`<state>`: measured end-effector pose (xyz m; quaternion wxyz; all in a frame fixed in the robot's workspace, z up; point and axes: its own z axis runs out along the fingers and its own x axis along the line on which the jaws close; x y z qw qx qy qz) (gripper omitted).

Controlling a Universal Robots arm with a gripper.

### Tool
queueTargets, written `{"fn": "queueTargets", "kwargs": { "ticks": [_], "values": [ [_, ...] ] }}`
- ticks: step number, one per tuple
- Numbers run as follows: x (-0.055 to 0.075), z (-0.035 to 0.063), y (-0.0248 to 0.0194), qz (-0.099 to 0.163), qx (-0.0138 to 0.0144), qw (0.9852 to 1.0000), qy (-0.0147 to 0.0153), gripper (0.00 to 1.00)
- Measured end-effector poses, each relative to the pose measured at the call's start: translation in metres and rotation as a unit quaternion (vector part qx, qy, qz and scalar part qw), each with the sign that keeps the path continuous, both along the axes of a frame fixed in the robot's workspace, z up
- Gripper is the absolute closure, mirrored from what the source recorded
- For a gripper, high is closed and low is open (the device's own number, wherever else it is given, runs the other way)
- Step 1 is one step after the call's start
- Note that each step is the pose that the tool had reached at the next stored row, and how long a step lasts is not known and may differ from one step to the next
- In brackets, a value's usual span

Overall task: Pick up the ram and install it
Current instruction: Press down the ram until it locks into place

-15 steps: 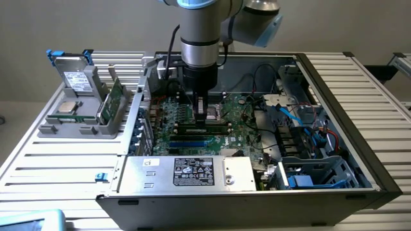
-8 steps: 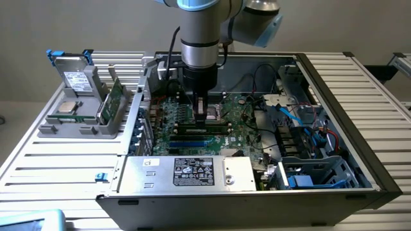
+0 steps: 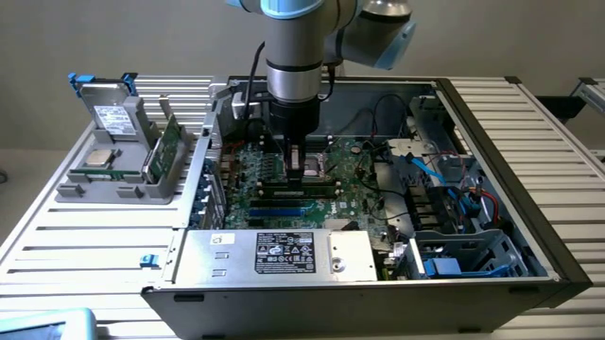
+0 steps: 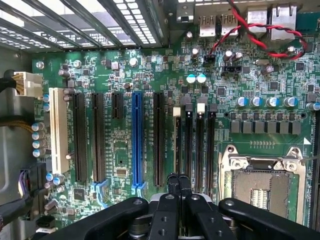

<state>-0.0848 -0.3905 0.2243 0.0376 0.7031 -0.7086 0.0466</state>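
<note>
The ram [image 3: 321, 186] is a thin green stick lying along a memory slot on the motherboard [image 3: 274, 205] inside the open computer case. My gripper [image 3: 297, 176] reaches straight down onto its middle and is shut. In the wrist view the ram [image 4: 177, 145] appears edge-on as a narrow dark line in the slot beside a white latch [image 4: 176, 111]. The gripper [image 4: 178, 184] there has its black fingers [image 4: 172, 186] pressed together on the ram's middle. The seating depth of the stick in the slot is hidden.
A grey stand [image 3: 113, 188] outside the case at the exterior view's left holds a wider green card [image 3: 166, 149] and a silver processor chip [image 3: 98, 157]. The power supply [image 3: 274, 255] sits in front, cables [image 3: 454, 184] crowd the exterior view's right. An open processor socket [image 4: 260, 185] lies beside the memory slots.
</note>
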Motion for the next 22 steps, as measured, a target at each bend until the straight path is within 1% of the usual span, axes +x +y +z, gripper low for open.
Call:
{"fn": "queueTargets", "kwargs": {
  "ticks": [2,3,4,5,7,10,12,13,14,15,22],
  "values": [
    [0.0,-0.0001,0.0,0.0,-0.0001,1.0,0.0,0.89],
    [0.0,0.0014,0.0002,0.0,0.0008,1.0,-0.0004,0.89],
    [0.0,0.0056,0.0003,0.0,0.0009,1.0,-0.0001,0.89],
    [0.0,0.0108,0.0002,0.0,0.0004,1.0,0.0006,0.89],
    [0.002,0.0185,0.0001,0.0,0.0002,1.0,0.0015,0.89],
    [0.009,0.0245,0.0002,0.0,0.0003,1.0,0.0033,0.89],
    [0.014,0.0265,0.0002,0.0,0.0003,1.0,0.005,0.89],
    [0.017,0.0269,0.0001,0.0,0.0002,1.0,0.0063,0.89],
    [0.019,0.0269,0.0001,0.0,0.0003,1.0,0.0086,0.89],
    [0.019,0.0269,0.0001,0.0,0.0003,1.0,0.0095,0.89],
    [0.019,0.0273,0.0,0.0,0.0003,1.0,0.0095,0.89]
  ]
}}
